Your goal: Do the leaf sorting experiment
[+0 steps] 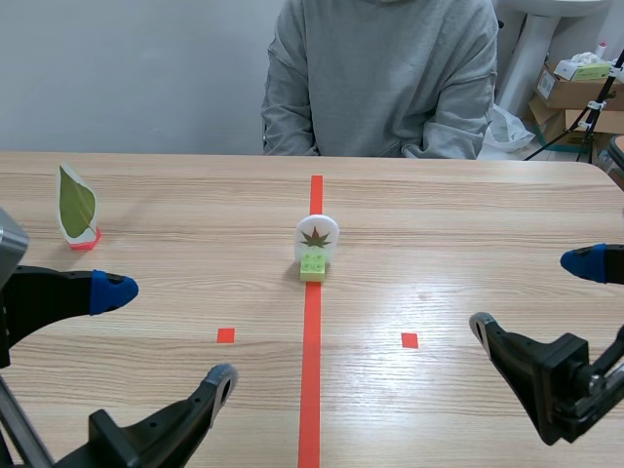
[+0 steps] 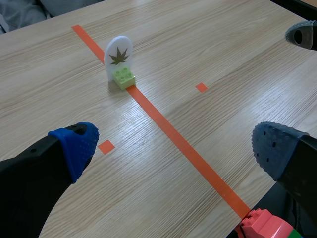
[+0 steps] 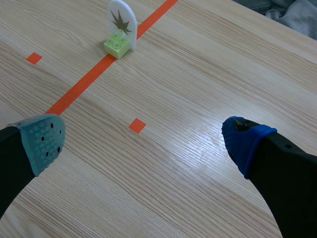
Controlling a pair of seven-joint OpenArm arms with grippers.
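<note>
Two leaf cards stand on the desk [image 1: 468, 224]. The oval leaf card [image 1: 76, 205] is far at the left, apparently sorted already; the star-shaped leaf card [image 1: 317, 237] waits on the middle tape line [image 1: 310, 390], undecided. Left jaws and right jaws are released, holding nothing, ready.
</note>
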